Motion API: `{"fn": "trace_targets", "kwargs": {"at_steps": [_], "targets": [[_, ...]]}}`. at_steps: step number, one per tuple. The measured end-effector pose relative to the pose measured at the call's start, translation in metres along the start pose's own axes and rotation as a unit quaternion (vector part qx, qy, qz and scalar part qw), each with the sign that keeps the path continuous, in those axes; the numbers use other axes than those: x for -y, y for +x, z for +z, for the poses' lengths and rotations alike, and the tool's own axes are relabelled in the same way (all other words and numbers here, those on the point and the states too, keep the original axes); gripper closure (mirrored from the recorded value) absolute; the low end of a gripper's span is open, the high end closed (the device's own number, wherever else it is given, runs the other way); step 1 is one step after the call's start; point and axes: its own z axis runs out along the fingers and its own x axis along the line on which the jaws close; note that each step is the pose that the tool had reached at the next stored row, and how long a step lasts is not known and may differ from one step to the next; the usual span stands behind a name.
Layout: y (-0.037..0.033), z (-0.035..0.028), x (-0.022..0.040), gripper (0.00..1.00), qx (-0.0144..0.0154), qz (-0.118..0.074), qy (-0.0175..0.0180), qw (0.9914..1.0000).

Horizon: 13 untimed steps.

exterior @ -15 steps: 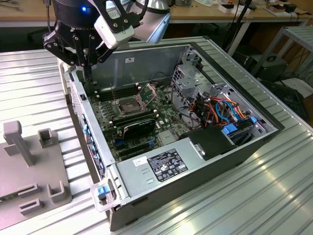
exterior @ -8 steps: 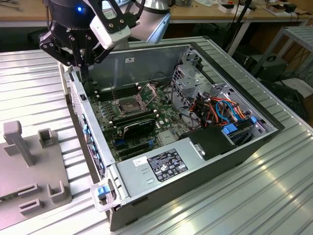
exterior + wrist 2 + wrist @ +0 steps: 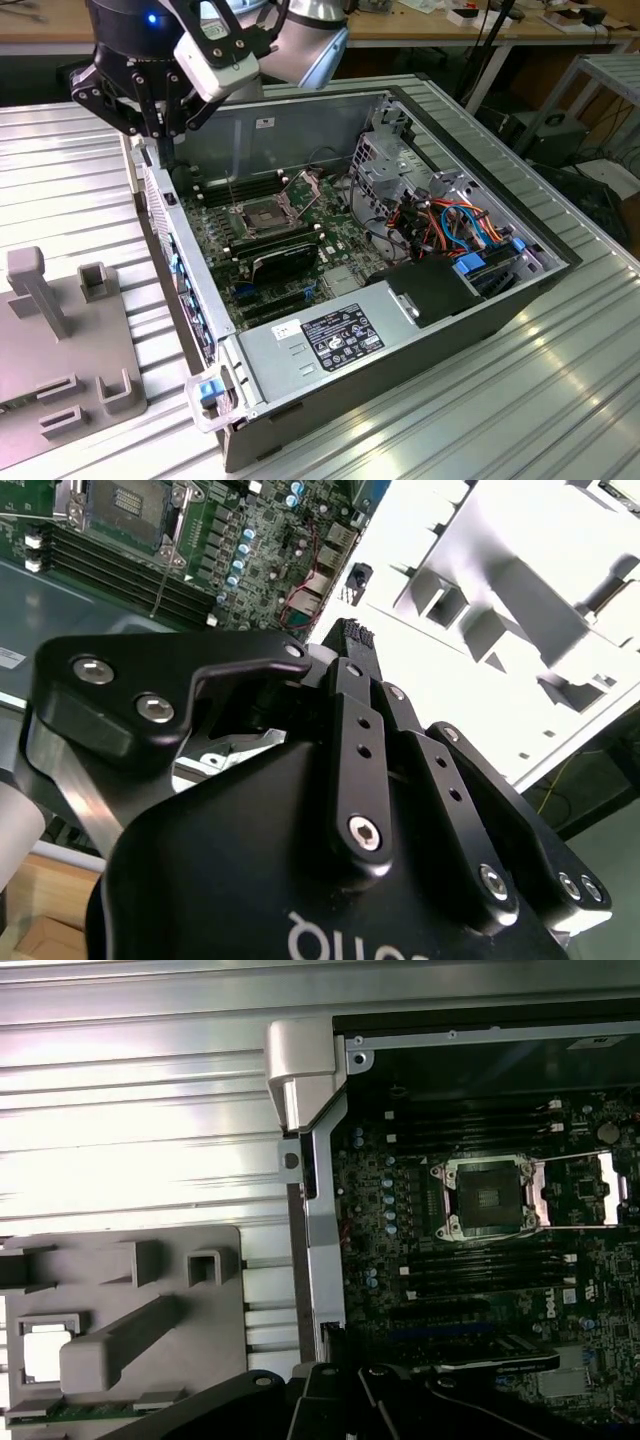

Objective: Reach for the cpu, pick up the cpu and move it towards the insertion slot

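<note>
Above the computer case (image 3: 400,378) edge, the tool (image 3: 161,132) hovers; it is fully closed. The cpu (image 3: 45,1352) lies in the grey fixture (image 3: 150,1260), well apart from the insertion slot (image 3: 490,1197).

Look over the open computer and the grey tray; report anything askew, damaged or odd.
Nothing stands out. The insertion slot is empty with its metal frame swung open, as an install needs. What seems to be the cpu lies square in a pocket of the grey tray. The gripper hangs near the case wall.
</note>
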Motion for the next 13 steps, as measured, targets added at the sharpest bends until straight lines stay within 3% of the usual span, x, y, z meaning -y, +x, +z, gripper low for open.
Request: {"fn": "trace_targets", "kwargs": {"at_steps": [13], "targets": [[0.0118,-0.0002,0.0009,0.89,0.0,0.0,0.0,1.0]]}}
